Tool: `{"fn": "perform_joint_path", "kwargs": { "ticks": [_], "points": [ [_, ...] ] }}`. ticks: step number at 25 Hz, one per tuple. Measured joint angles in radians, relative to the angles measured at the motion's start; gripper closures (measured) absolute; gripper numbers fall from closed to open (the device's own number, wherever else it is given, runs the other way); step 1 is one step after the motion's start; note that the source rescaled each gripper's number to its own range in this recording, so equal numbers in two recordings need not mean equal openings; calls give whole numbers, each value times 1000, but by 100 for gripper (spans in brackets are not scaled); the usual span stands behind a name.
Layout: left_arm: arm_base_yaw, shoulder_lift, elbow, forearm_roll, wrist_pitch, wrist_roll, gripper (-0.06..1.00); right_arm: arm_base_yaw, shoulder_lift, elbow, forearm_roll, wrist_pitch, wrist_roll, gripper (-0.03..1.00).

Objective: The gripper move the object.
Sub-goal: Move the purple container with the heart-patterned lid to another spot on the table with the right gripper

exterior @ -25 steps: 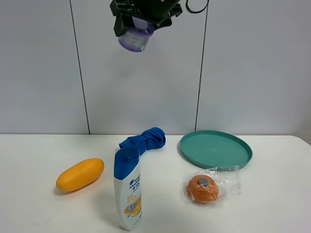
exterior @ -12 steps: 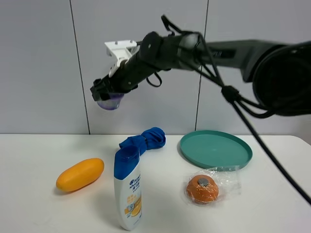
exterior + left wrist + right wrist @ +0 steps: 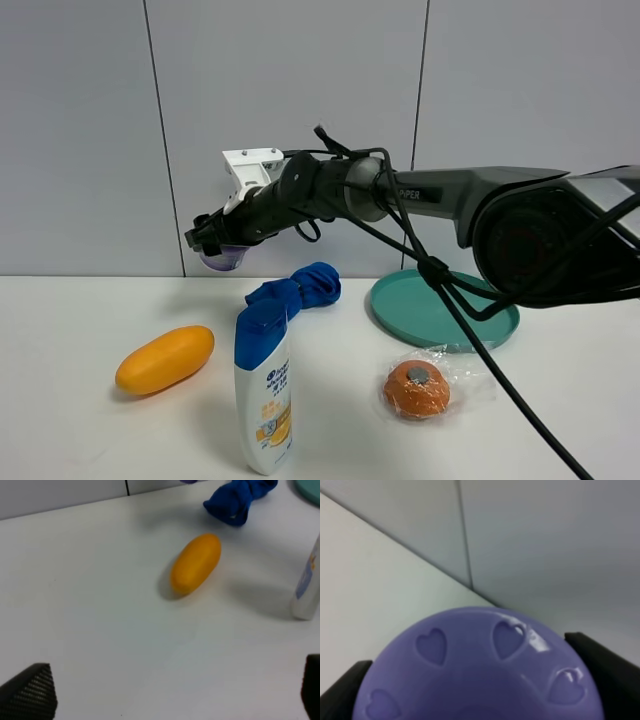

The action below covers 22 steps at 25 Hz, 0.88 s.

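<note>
My right gripper is shut on the jar, a small lilac jar, and holds it in the air above the back left of the table, near the wall. The right wrist view shows the jar's lilac lid with heart-shaped holes, clamped between the two black fingers. My left gripper is open and empty, its black fingertips high over bare white table.
On the white table lie a yellow mango, an upright shampoo bottle, a blue cloth, a teal plate and an orange round thing in clear wrap. The mango and cloth also show in the left wrist view.
My right arm has come down from high up and swung left with the jar, now lower and close to the wall. Table objects have not moved.
</note>
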Motion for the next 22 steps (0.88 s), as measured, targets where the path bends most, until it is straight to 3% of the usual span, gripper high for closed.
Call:
{"fn": "perform_joint_path", "kwargs": {
  "ticks": [10,22],
  "points": [
    [0,0,0,0,0,0,-6,0,50,-1,3,-102,-7,97],
    [0,0,0,0,0,0,-6,8,84,-1,27,-143,-7,97]
  ]
}}
